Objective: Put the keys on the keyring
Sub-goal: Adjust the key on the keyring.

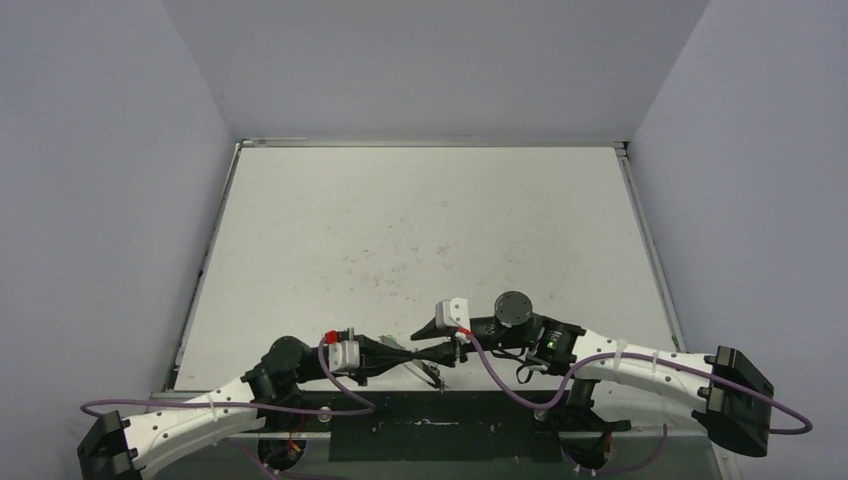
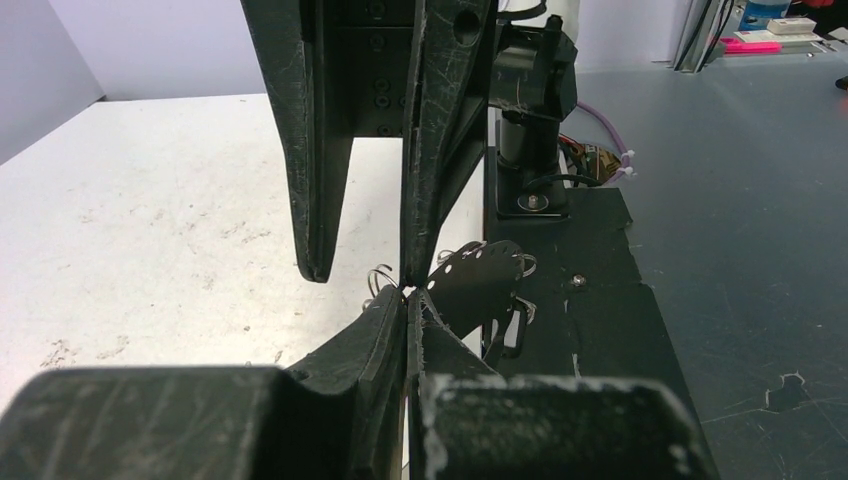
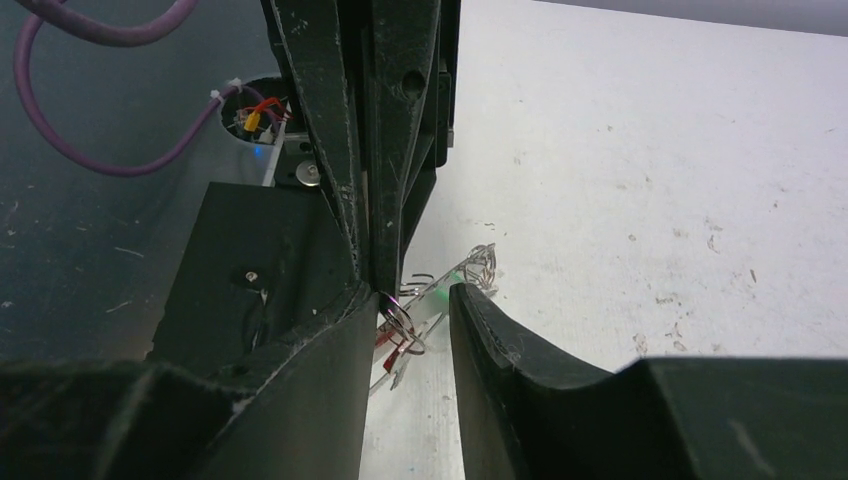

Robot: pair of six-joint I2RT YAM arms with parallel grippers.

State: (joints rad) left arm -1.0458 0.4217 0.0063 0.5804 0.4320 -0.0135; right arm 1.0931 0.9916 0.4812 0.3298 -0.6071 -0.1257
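My left gripper is shut, and its tips pinch a small wire ring of the keyring, held well above the table's near edge. The keyring's flat perforated part, fringed with small rings, hangs to the right of it. My right gripper faces it tip to tip and stands open. The small ring and the red-tagged key lie between its fingers. A green tag shows just beyond the right finger. From above, both grippers meet over the keyring.
A black base plate with a screw lies along the table's near edge, right under the keyring. The right arm's post and purple cables stand close behind. The white tabletop stretches away beyond the grippers.
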